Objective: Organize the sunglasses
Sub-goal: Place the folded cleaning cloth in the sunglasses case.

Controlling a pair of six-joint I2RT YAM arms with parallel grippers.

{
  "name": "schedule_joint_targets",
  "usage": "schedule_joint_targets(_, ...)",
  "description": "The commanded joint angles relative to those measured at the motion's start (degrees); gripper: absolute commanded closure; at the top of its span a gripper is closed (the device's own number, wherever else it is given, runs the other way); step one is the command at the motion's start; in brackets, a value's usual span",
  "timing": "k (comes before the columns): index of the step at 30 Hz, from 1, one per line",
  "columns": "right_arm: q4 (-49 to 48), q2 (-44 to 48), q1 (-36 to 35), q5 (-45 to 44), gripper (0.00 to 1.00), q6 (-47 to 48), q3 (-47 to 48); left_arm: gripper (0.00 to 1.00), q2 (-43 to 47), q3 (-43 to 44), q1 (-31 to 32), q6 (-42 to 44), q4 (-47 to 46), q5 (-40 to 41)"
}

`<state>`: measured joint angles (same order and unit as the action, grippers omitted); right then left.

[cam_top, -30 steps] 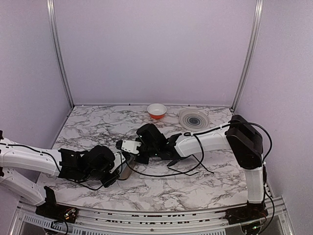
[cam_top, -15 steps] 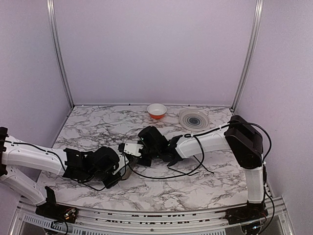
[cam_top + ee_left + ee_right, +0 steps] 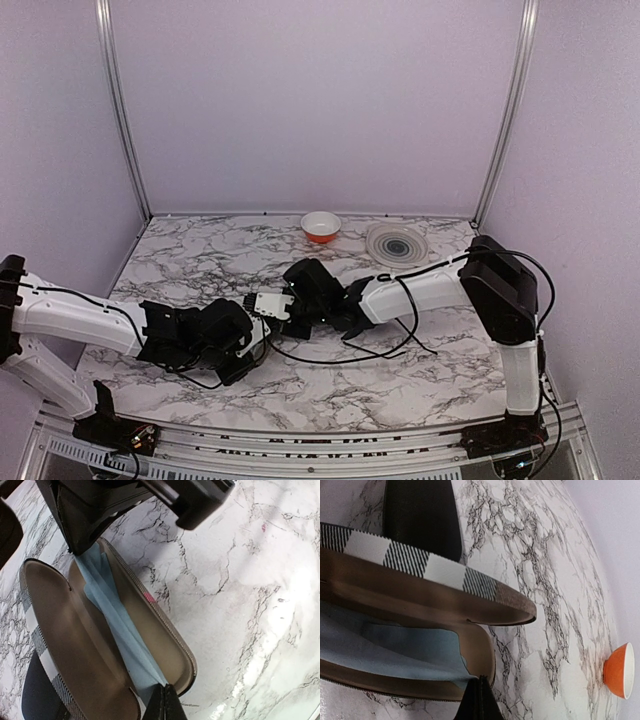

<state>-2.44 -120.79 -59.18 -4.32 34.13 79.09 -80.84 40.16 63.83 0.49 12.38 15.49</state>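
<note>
The left claw (image 3: 165,701) is pinched together on the left end of a light blue soft cloth (image 3: 119,630) lying in the open brown plaid hard case (image 3: 55,625); the right claw (image 3: 478,699) pinches its right end. The thin black wire sunglasses show in part on the table under the right forearm. They are likely light, easily bent and scratch-prone, so they are best held by the bridge, not the lenses.

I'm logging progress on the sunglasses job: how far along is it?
Done: the plaid case lies open on the table. In hand: the left gripper and right gripper are each shut on the blue cloth inside it. Left: the sunglasses still lie on the table, partly hidden under the right forearm, so packing them remains.
</note>
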Motion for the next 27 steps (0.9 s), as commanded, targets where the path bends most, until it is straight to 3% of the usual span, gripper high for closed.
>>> schedule_joint_targets(1,-0.91,0.95,0.62,-0.94,1.0,-0.15,-0.55,1.0,-1.49,1.55,0.67,0.93,3.0,-3.18)
schedule_joint_targets(27,0.42,-2.13,0.64,-1.25,0.92,-0.2,2.8,0.95,-4.94,3.98,0.68,-1.19,4.19,-2.31)
